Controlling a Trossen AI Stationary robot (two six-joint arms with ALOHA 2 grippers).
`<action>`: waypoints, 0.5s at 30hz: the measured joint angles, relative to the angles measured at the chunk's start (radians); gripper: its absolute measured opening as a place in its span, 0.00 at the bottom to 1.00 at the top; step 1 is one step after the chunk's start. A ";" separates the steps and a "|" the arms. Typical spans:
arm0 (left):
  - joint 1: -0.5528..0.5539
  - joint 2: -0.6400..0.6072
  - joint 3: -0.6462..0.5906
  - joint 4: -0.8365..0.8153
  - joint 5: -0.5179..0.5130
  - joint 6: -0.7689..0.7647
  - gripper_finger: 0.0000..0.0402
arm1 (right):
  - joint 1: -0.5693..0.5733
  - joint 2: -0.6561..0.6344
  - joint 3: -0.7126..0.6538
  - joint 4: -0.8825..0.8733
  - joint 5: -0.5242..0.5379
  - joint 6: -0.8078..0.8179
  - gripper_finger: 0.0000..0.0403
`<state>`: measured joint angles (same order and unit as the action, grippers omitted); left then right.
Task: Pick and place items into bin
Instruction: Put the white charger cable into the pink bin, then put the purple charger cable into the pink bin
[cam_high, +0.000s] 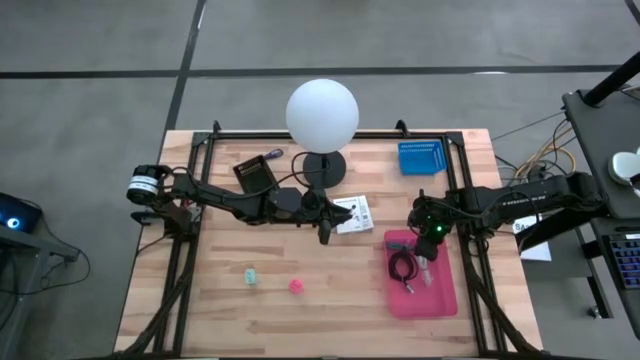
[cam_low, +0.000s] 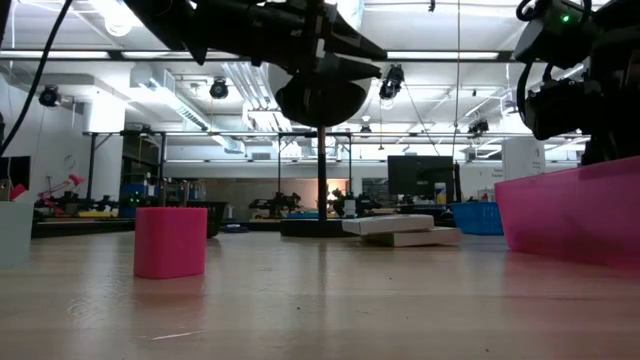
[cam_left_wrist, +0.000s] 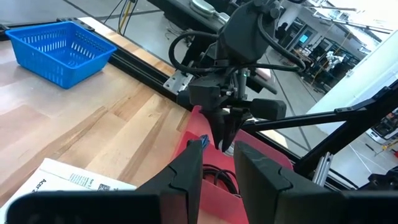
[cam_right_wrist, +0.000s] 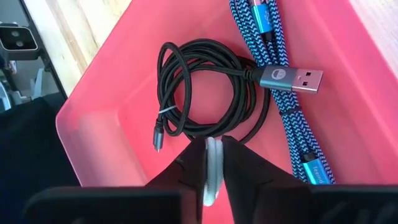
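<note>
Fingers of the right gripper (cam_right_wrist: 213, 163) pinch a white piece (cam_right_wrist: 213, 171) (lengthwise between them) over the pink bin (cam_right_wrist: 118, 118).

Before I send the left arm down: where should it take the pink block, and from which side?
Take the pink block across two opposite upright faces, coming straight down. In the low view it stands square on the table with flat vertical sides. The green block sits apart from it, so the left pincer, hovering nearest, should have room.
</note>
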<state>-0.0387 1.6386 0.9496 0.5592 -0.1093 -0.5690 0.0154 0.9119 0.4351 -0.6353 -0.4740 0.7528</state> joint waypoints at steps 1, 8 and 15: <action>0.000 0.000 -0.001 -0.001 0.000 0.000 0.19 | 0.000 0.000 0.000 0.001 0.000 0.000 0.13; 0.000 0.000 -0.002 0.000 0.000 0.000 0.19 | 0.000 0.000 0.000 0.004 0.000 0.000 0.26; 0.000 0.000 -0.003 0.000 0.000 0.000 0.19 | 0.000 -0.001 0.000 0.077 0.002 -0.029 0.30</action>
<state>-0.0387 1.6386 0.9470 0.5591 -0.1093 -0.5690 0.0154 0.9114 0.4351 -0.5583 -0.4721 0.7243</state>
